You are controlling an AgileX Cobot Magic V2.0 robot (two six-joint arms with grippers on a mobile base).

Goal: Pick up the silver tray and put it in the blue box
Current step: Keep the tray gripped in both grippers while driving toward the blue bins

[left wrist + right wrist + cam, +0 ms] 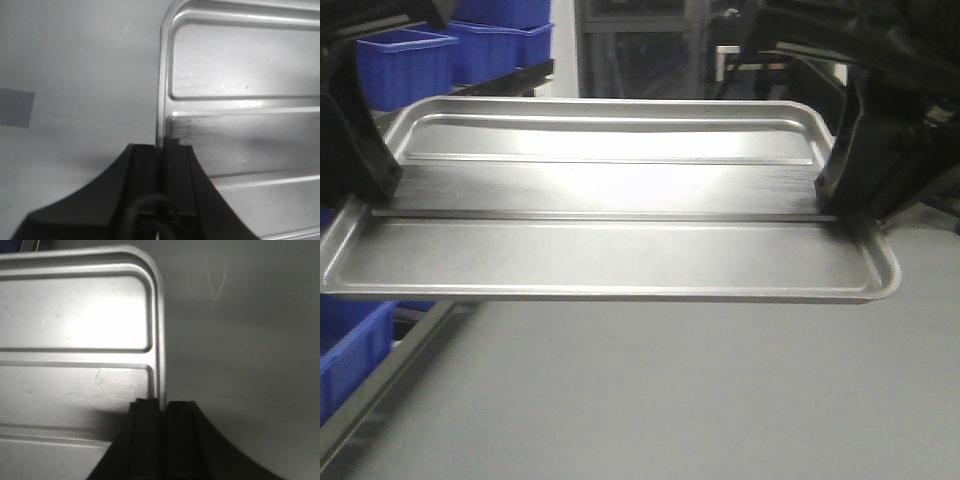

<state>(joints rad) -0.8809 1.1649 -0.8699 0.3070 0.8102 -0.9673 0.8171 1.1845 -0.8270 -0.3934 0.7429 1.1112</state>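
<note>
Below the tray's left end, past the metal rail, part of the blue box shows. Behind that same end, further back, stand smaller blue bins. The left gripper is clamped on the rim of the tray's left short side, about midway along it. In the left wrist view the two black fingers are pressed together with the thin rim between them. The silver tray hangs level above the grey floor, clear of it, its long sides running across the front view and its straight ridges lengthwise. The right gripper is clamped on the rim of the tray's right short side, opposite the left one. The right wrist view shows its fingers closed on that rim, just below the tray's rounded corner.
</note>
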